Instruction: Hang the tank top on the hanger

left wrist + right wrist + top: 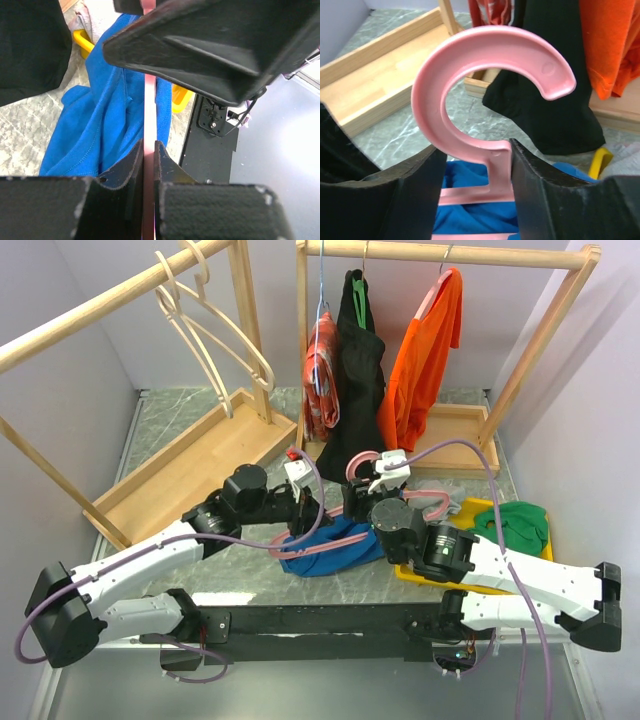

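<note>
Clamping left claw (149, 156) and closing right claw (476, 165) on the stiff pink plastic hanger (485, 47), we judge the limp royal-blue fabric tank top (325, 552), heaped on the bench (255, 585), best pinched by a strap.

White arms (150, 555); blk end effectors (148, 155) (476, 170); purple cables (470, 445).

So the right tool (477, 165) has its two black fingers (545, 200) closing on the neck of the pink hanger (485, 42), just below the hook, which stands upright and curls open to the right. The blue tank top (470, 215) is bunched right under it. Behind sits a wooden rack base (375, 85) on the grey marbled worktop (395, 135), with a black garment (555, 100) and an orange one (615, 45) hanging. A yellow bin corner (601, 160) peeks in at right.
</note>
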